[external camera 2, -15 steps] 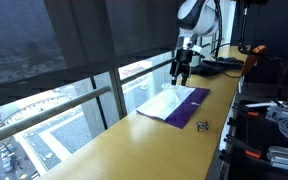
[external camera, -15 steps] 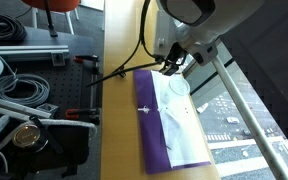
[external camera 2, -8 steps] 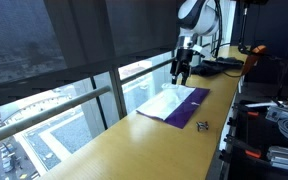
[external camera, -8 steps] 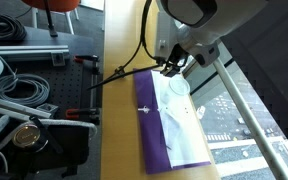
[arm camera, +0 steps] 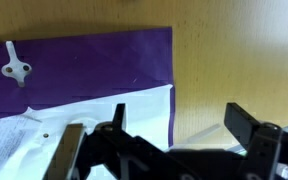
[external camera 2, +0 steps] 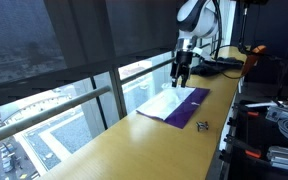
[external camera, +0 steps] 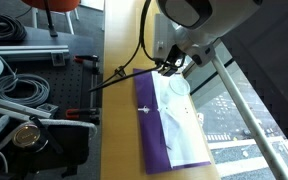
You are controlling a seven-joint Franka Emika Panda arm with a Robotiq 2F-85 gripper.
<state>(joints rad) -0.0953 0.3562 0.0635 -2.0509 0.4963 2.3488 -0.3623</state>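
Gripper: the gripper (external camera: 170,66) hangs just above the far end of the cloths, its jaws spread wide with nothing between them (the wrist view shows the gap best).
White cloth: the white cloth (external camera: 180,118) lies flat on top of the purple cloth (external camera: 152,140), and its far edge is right under the gripper.
Purple cloth: spread along the wooden table (external camera: 119,120), beside the window.
Small piece: a small pale piece (arm camera: 17,70) sits on the purple cloth near its left edge, well apart from the gripper (too small to name surely).
Done so far: by the look of it, only the approach; no cloth is lifted, folded or pinched.
Left: any grasp of the white cloth is not yet made.
Count: one gripper, one white cloth, one purple cloth, one small pale piece.
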